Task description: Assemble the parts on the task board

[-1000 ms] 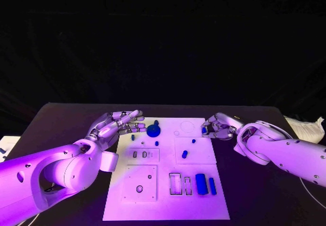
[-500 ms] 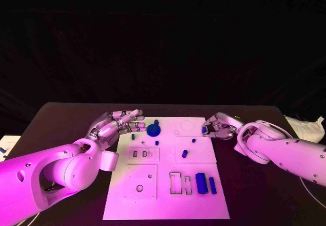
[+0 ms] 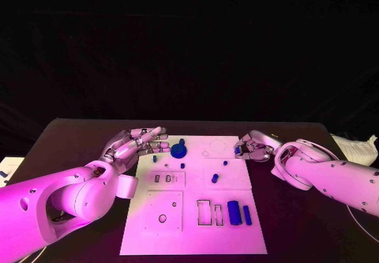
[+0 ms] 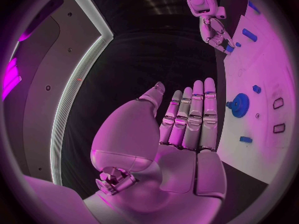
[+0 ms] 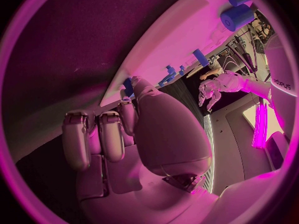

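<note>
The white task board [image 3: 193, 235] lies mid-table with several blue parts on it. Among them are a round gear-like part [image 3: 179, 150], a short peg [image 3: 214, 178] and a thick cylinder [image 3: 234, 212]. My right hand [image 3: 254, 146] hovers at the board's far right edge and pinches a small blue part [image 3: 237, 149] in its fingertips. The right wrist view shows that part [image 5: 128, 87] at the fingertips over the board [image 5: 181, 35]. My left hand [image 3: 138, 143] is open at the far left corner, fingers straight [image 4: 187, 119], close to the gear [image 4: 239, 104] but apart from it.
Empty slots and holes mark the board's near half [image 3: 162, 219]. A thin blue bar [image 3: 247, 216] lies beside the thick cylinder. White objects sit at the table's left edge [image 3: 6, 167] and right edge [image 3: 355, 147]. Black tabletop surrounds the board.
The right hand, still pinching the blue part, has stayed in place. The left hand has hardly moved.
</note>
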